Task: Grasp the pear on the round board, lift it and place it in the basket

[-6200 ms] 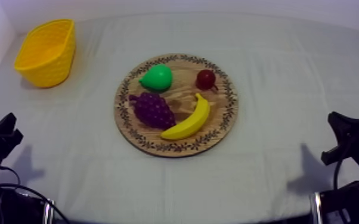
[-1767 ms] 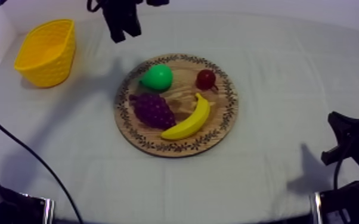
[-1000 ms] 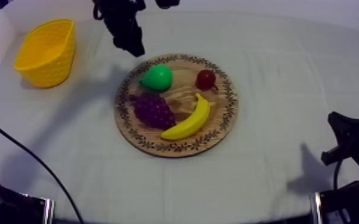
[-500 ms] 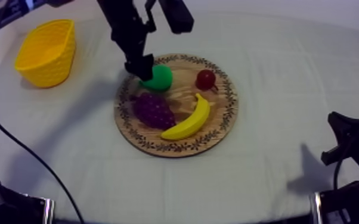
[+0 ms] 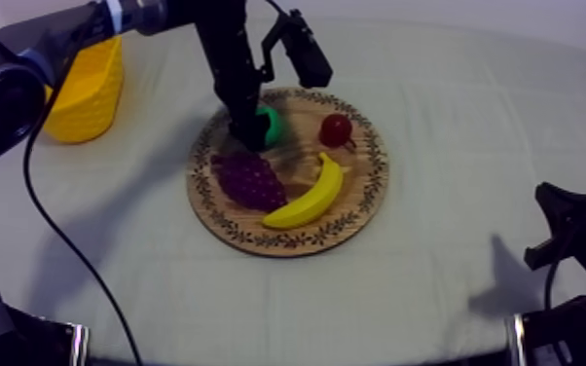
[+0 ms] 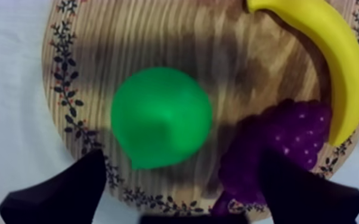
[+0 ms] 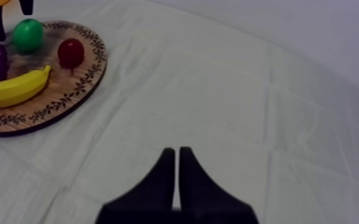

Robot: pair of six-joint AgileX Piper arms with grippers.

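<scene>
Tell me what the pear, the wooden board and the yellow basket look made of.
The pear looks like plastic: smooth, uniform green, dull sheen. The wooden board shows streaked grain and a printed leafy rim, matte: wood, or a wood-look surface. The yellow basket is probably moulded plastic: even yellow, woven-looking wall.

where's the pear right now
In the top view the pear sits at the upper left of the wooden board, beside the grapes, with my open left gripper at it.

left arm [image 5: 63, 29]: dark grey tube links, bulky rounded joint, pale band on the far link. left pincer [image 6: 182, 159]: two matte black fingers [image 6: 56, 190], blunt tapered tips. right pincer [image 7: 176, 154]: same black, flat inner faces.
</scene>
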